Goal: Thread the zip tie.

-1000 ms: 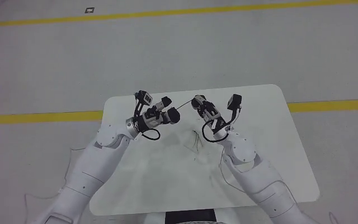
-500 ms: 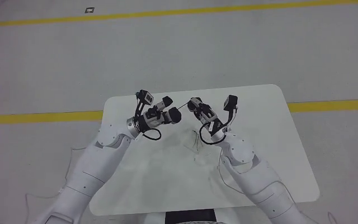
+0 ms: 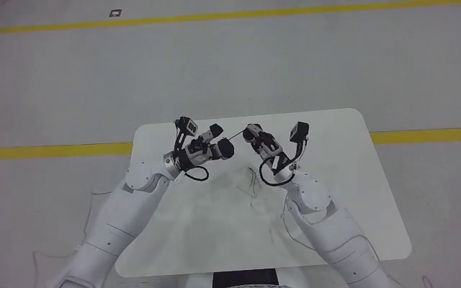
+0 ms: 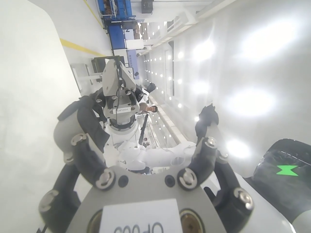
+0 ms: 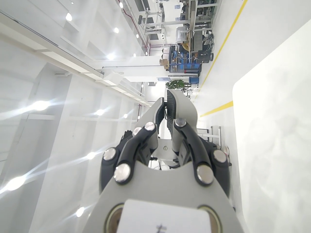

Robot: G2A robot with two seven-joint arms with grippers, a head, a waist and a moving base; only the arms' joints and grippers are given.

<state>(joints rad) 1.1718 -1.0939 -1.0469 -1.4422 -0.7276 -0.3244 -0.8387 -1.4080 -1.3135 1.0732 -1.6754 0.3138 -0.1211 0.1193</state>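
Top view, read left to right. Over the far part of the white table (image 3: pixel 346 144), left of centre: left gripper (image 3: pixel 220 140), pointed rightward, fingers (image 4: pixel 80 124) spread wide, clamped on nothing.

In the gap between the two grippers, clear of the tabletop: zip tie (image 3: pixel 236 135), a thin dark strip slanting from near-left to far-right. Left end reaching in between the spread left fingers; contact with either finger not discernible. From the left wrist, seen as a short dark bar framed by those fingers, with the opposite arm behind it.

Just right of the strip: right gripper (image 3: pixel 249 132), pointed leftward and facing the left one, drawn narrow, nearly closed, pinching the right end of the zip tie. From the right wrist, a thin dark sliver visible between the ribbed pads (image 5: pixel 171 101), the two pads almost meeting around it.

On the tabletop, near of both grippers and roughly below the right one: a few thin dark strands (image 3: pixel 251 180), lying loose, too small to identify.

Around the table, pale grey floor. At far left, well beyond the table: small dark floor marker (image 3: pixel 115 13). Farther off, crossing the whole scene: one yellow stripe (image 3: pixel 216 16). Level with the table's far part, emerging at its left and right sides: a second, broader yellow band (image 3: pixel 65 150).
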